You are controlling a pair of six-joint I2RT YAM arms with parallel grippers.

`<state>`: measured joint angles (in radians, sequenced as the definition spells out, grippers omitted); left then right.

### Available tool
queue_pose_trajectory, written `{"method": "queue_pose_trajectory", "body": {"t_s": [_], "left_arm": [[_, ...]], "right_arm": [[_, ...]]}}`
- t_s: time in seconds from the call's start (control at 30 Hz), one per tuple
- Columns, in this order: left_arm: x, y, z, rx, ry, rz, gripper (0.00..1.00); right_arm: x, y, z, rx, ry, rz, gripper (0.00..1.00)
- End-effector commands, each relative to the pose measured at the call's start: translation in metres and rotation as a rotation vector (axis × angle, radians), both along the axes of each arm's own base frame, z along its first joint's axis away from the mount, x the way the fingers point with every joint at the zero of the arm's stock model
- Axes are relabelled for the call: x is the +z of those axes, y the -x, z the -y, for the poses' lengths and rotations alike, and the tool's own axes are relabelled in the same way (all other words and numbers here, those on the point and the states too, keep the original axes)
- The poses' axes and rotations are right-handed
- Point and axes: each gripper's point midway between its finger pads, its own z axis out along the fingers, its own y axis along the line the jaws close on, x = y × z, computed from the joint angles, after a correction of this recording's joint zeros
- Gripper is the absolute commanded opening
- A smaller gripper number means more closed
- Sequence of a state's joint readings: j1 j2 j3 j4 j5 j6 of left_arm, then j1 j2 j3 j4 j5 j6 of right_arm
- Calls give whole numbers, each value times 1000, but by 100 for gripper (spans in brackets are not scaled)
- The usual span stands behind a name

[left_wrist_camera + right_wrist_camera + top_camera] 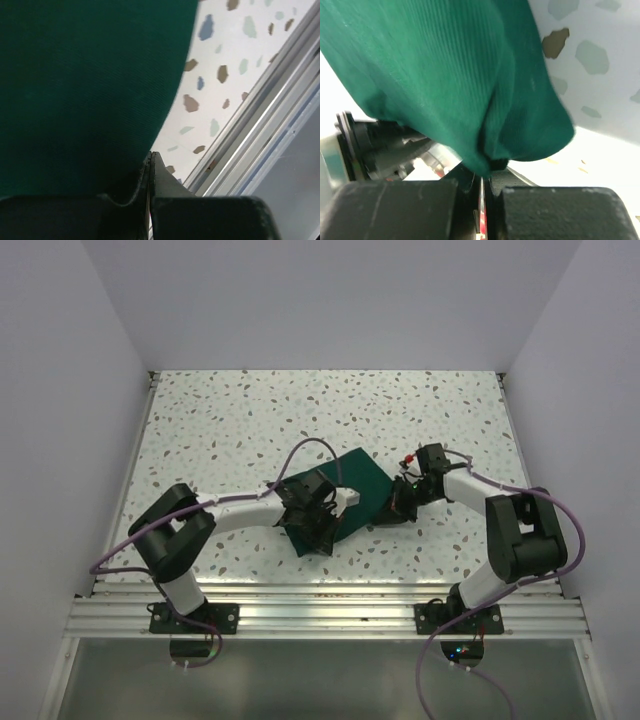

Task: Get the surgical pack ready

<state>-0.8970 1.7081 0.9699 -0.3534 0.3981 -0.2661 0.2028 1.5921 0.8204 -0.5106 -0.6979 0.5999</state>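
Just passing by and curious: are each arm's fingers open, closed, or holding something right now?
Left gripper: fingers closed on the green cloth.
Right gripper: fingers closed on a fold of the green cloth.

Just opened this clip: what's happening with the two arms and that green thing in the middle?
Both arms are working on the dark green cloth in the middle of the speckled table. The left hand is pinched shut on the cloth's near-left part. The right hand is shut on a bunched fold at its right side. The cloth looks mid-fold or mid-wrap, and whether anything lies inside it cannot be seen.
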Motion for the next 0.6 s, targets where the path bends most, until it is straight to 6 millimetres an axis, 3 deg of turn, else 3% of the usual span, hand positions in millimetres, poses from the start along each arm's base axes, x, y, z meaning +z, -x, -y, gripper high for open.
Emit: {"method": "queue_pose_trajectory", "body": {"t_s": [0.0, 0.2, 0.37, 0.47, 0.5, 0.57], "left_arm": [[-19, -30, -33, 127, -117, -8, 1], [-28, -66, -43, 173, -167, 20, 3], [-31, -96, -47, 200, -169, 58, 5], [-42, -111, -51, 219, -191, 54, 5], [-44, -118, -50, 223, -185, 58, 5], [-46, -131, -56, 245, -197, 74, 6]], "right_arm": [[7, -16, 0, 23, 3, 102, 0], [-4, -34, -1, 33, 29, 96, 0], [-2, -51, -2, 35, 38, 124, 0], [-3, -68, -3, 30, 57, 144, 0], [-11, -71, -2, 32, 67, 125, 0], [-5, -87, -5, 39, 68, 146, 0]]}}
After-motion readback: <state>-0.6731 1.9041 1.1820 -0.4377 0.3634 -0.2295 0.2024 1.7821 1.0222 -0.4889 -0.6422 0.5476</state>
